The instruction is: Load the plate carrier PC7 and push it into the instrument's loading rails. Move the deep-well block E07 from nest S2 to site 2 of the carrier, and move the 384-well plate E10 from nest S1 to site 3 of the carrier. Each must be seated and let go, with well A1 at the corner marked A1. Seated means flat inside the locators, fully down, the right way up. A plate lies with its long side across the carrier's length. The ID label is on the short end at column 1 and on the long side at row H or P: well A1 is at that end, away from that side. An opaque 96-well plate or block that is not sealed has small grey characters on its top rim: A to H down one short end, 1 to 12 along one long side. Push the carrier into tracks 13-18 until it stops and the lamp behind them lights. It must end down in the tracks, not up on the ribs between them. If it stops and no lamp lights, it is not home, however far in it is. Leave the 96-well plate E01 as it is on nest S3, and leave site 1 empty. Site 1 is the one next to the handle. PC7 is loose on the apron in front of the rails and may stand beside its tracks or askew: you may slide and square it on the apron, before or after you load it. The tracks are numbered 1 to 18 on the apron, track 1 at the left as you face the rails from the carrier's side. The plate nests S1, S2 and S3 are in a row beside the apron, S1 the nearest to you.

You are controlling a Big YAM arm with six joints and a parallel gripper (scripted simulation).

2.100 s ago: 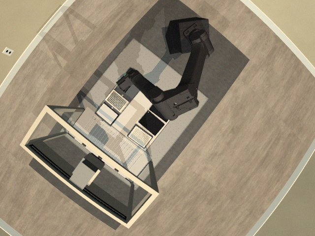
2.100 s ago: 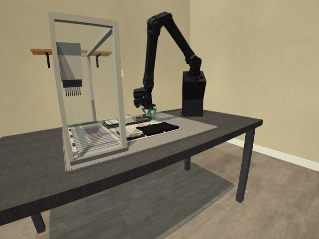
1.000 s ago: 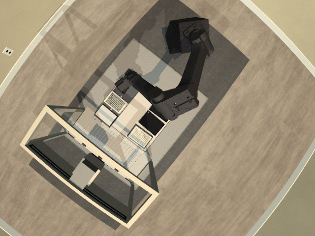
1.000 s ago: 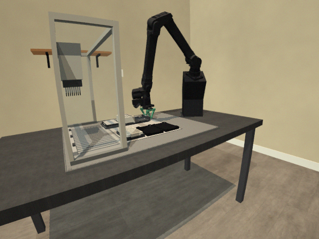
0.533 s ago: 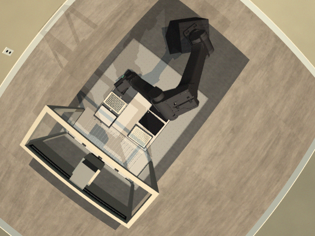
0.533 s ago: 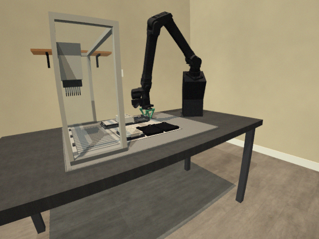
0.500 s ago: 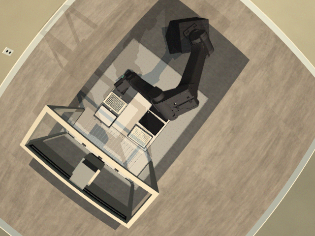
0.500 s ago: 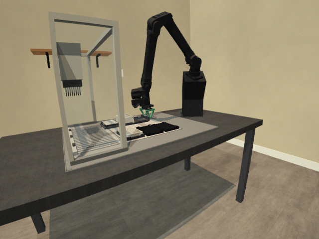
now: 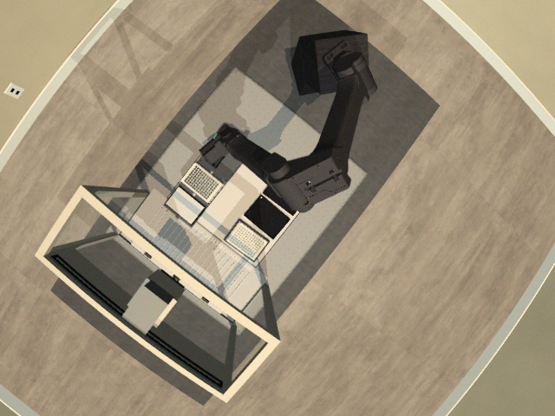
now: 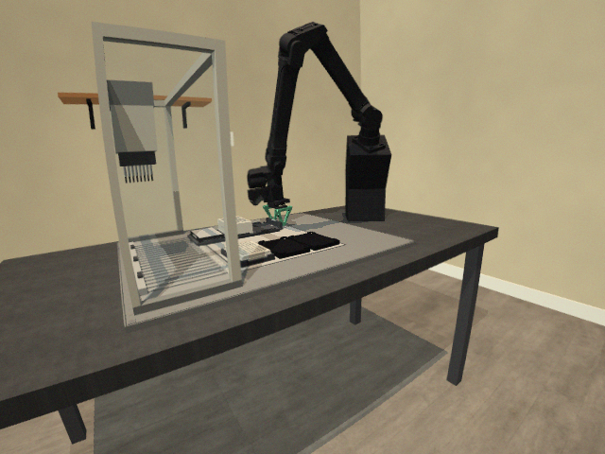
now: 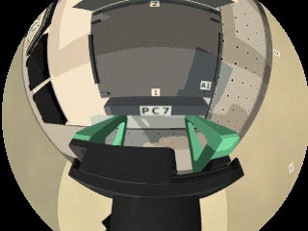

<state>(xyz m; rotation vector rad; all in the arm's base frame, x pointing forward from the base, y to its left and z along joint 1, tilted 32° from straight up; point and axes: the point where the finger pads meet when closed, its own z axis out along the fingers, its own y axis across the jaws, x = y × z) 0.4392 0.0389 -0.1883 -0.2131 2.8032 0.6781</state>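
"PC7" label on carrier end, "1" site tag, "A1" corner mark

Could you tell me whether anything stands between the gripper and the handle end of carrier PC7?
Nothing visible does. In the wrist view the open gripper is down behind the PC7 label at the carrier's handle end, its green fingers to either side, with empty site 1 beyond.

Table: dark, matt top. Floor: wood-grain planks. Wall shelf: wood. Arm: matt black, possibly plastic. Fingers: smooth green.
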